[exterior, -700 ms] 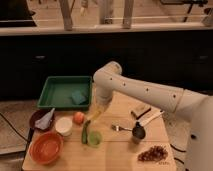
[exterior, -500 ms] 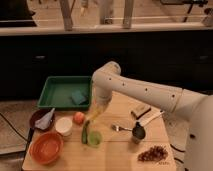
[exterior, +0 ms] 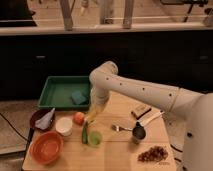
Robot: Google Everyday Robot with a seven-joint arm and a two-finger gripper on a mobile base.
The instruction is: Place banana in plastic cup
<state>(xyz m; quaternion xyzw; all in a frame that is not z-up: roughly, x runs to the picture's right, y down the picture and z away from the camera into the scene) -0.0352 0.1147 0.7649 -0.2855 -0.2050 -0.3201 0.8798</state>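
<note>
Pincer (exterior: 94, 113) hanging at arm's end, clamping together on banana (exterior: 91, 118), grip itself blurring into fruit. Orange bowl (exterior: 46, 147) sitting front-left. Banana tilting just above plastic cup (exterior: 95, 138), beside dark green vegetable (exterior: 84, 134). Robot body getting cut off at right edge.

White arm (exterior: 145, 92) is hanging its gripper (exterior: 96, 110) just above the plastic cup (exterior: 94, 138). Banana (exterior: 91, 118) is showing pale yellow, cup translucent light green, tray (exterior: 52, 95) deep green, bowl (exterior: 46, 148) orange, vegetable (exterior: 84, 134) dark green, table (exterior: 120, 156) pale wood.
</note>
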